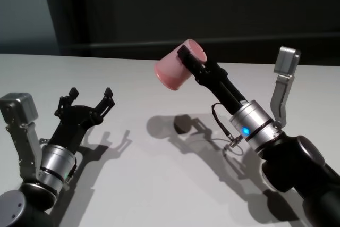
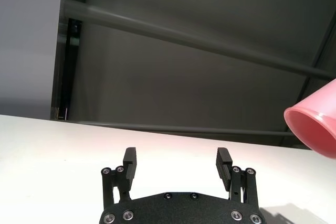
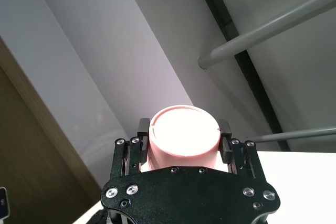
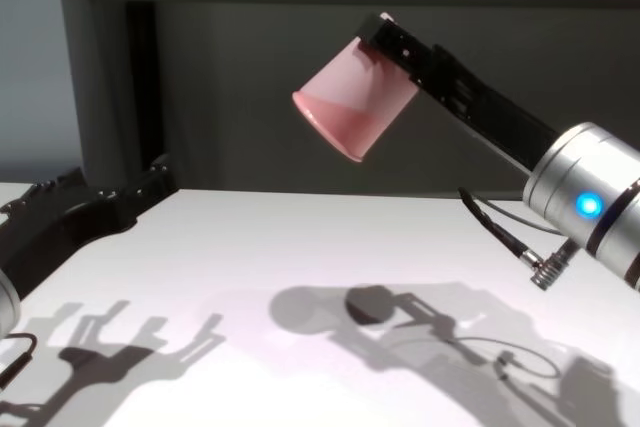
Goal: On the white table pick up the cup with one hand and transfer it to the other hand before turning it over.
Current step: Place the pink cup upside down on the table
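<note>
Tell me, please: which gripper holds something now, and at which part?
The right gripper holds the cup near its base, fingers on opposite sides of the wall, above the table. The left gripper is open and empty.

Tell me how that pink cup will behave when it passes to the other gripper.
The cup looks like thin smooth plastic, so probably light and somewhat slippery. The right gripper holds it tilted near its base; its tapered sides might slide between fingers. The open left gripper should likely close gently.
</note>
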Controlling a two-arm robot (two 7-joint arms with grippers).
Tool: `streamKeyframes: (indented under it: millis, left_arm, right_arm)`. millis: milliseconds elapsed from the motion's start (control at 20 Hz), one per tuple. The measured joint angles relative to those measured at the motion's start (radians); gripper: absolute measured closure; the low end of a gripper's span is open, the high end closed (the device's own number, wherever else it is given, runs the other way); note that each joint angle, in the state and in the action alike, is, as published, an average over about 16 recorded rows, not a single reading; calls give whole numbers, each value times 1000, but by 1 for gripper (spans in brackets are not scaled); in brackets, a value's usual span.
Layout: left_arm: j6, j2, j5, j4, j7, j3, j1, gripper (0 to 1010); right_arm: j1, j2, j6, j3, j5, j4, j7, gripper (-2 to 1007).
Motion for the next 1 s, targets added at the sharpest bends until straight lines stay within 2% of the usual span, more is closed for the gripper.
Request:
streamKeyframes:
  millis: [250, 550, 800, 1000]
  left_arm:
    - [0, 0, 0, 0, 0, 0, 0, 9]
    - [0, 0, 0, 0, 0, 0, 0, 9]
    - [0, 0, 0, 0, 0, 0, 0, 9]
    - [0, 0, 0, 0, 0, 0, 0, 9]
  right_arm:
    - [19, 27, 16, -36, -107, -4, -38, 262]
    - [47, 62, 57, -86, -231, -8, -76, 262]
    - [64, 82, 97, -116, -306, -10, -93, 262]
    - [73, 93, 125, -131, -348, -11, -101, 262]
